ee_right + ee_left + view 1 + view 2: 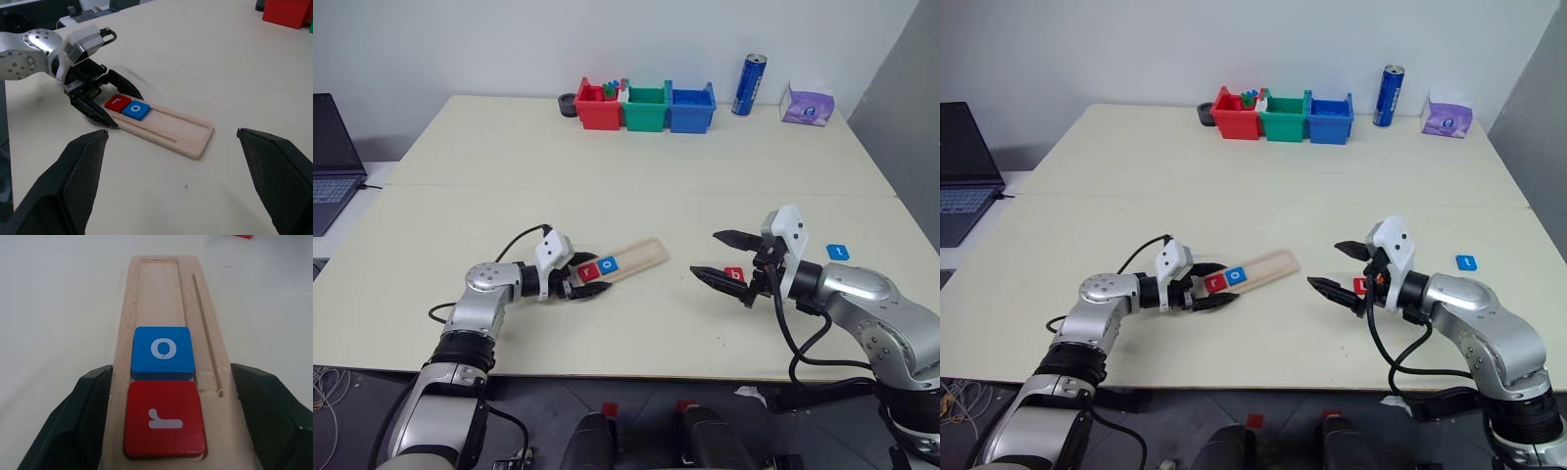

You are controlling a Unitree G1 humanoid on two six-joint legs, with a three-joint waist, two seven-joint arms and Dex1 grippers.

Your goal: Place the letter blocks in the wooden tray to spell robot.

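Observation:
The wooden tray [641,254] lies slantwise on the table, left of centre. A red letter block "r" [165,418] fills its near-left end, and a blue "o" [163,349] sits right beside it. My left gripper [597,272] is at that end, one finger against each long side, shut on the tray. My right gripper [704,253] hovers open to the right of the tray, nothing between its fingers. A red block [734,274] lies on the table just behind its fingers. A blue block [838,252] lies farther right.
Red [597,106], green [646,106] and blue [691,108] bins stand at the table's far edge, beside a black roll [569,104], a blue can [749,85] and a purple pack [807,104]. A laptop [328,162] sits off the table's left side.

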